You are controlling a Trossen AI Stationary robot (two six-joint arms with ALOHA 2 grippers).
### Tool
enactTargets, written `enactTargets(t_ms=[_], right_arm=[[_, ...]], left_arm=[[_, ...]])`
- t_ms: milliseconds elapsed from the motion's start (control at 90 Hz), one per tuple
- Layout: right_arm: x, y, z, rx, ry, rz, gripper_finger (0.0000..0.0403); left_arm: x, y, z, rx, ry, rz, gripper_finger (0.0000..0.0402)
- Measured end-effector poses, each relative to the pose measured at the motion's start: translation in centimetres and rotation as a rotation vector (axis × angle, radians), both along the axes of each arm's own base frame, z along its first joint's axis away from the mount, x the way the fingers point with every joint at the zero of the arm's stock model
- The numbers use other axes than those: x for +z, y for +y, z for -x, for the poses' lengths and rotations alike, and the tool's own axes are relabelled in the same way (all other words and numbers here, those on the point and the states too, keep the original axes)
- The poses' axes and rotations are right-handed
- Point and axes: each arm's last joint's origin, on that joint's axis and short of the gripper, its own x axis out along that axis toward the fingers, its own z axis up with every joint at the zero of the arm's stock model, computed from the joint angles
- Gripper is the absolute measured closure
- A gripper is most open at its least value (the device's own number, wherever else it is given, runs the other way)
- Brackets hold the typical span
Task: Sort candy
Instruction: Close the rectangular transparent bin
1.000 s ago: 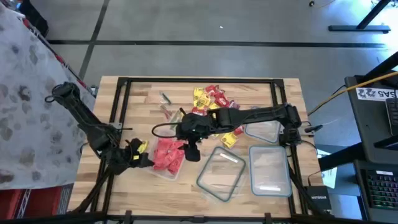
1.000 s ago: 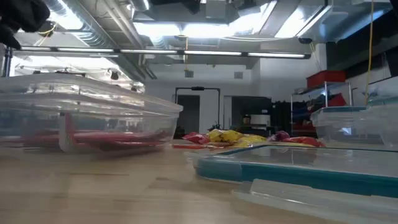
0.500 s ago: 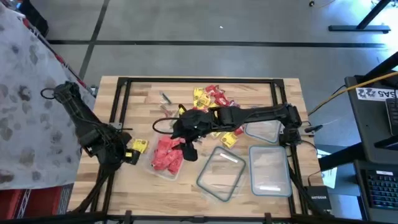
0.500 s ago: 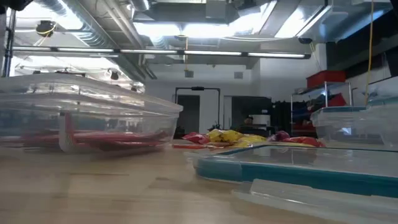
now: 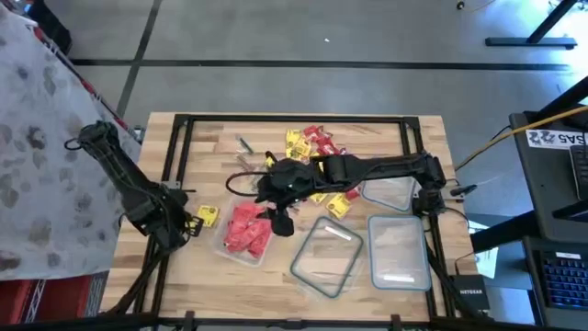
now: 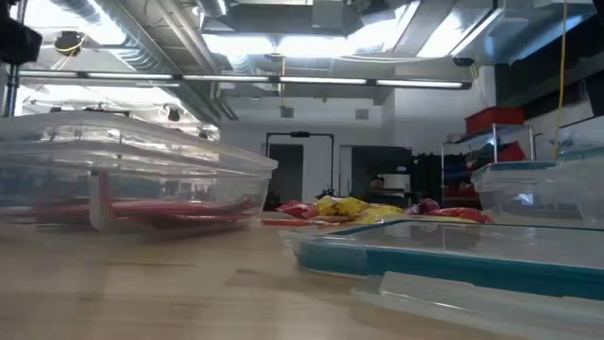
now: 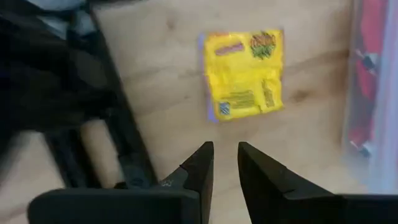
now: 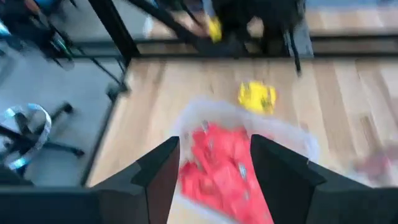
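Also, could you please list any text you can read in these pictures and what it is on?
"NETGEAR": on the black box beside the table.
White tag right of the table: characters only partly readable, roughly "SA5".
Yellow candy packet: print too blurred to read.

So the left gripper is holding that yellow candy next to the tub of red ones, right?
Not holding it. The yellow candy lies loose on the table beside the tub of red candy, ahead of the left gripper, whose fingers grip nothing. The left wrist view shows this.
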Motion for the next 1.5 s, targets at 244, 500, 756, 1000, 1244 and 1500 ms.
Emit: enactTargets(t_ms=[244,500,756,1000,1244,1500], right_arm=[[-0.2,0.0,1.0,0.018,0.096,-0.039,0.0217],[-6.0,-0.3,3.2,0.082,0.476,0.059,0.0217],[-13.3,-1.2,4.3,0.222,0.612,0.026,0.0217],[-17.5,-2.7,5.8,0.157,0.708,0.036,0.0217],[-21.2,-4.0,7.8,0.016,0.813,0.015,0.0217],[-21.5,-4.5,5.9,-0.233,0.588,0.040,0.0217]], left_arm=[[-0.7,-1.6,-1.7,-0.012,-0.216,0.071,0.0346],[-0.3,-2.7,-2.9,-0.060,-0.393,0.112,0.0346],[-0.2,-2.6,-3.0,-0.065,-0.425,0.075,0.0346],[-0.1,-2.7,-3.1,-0.049,-0.443,0.091,0.0346],[-0.1,-2.8,-3.2,-0.058,-0.447,0.093,0.0346],[0.0,-2.8,-3.2,-0.026,-0.458,0.113,0.0346]])
